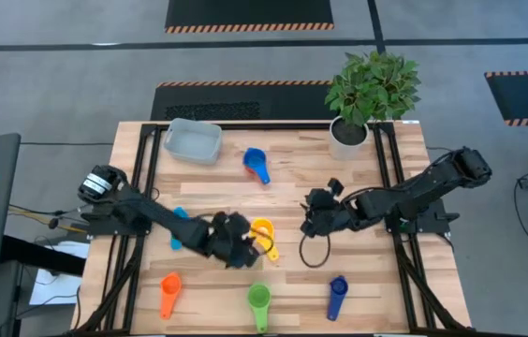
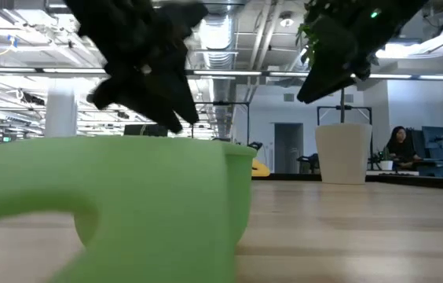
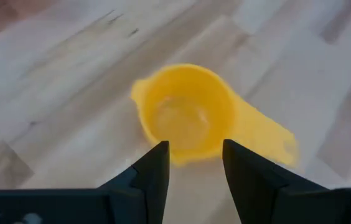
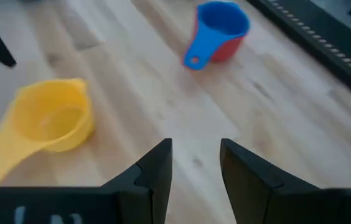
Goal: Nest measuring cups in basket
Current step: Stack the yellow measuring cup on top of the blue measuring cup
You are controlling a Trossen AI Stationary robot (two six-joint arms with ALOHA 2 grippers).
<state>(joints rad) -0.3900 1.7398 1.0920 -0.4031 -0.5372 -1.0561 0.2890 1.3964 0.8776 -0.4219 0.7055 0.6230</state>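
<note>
While hovering spread and empty just over yellow cup [image 3: 185, 121] at mid-table [image 1: 376, 281]: left pincer [image 3: 194, 162]. Risk: nudging cup aside on closing. Right pincer [image 4: 194, 163] spread, empty, nearby. Basket [image 1: 192, 140] well apart.

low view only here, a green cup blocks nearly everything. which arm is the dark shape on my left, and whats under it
Observer: That is the left gripper, jaws open, over the yellow cup, which sits empty on the table.
Operator: anything in the basket yet
Observer: No. The basket by the far left corner holds no cups.
Operator: where's the right one
Observer: The right gripper hovers open mid-table, holding nothing; a blue cup nested in a red one lies ahead of it.
</note>
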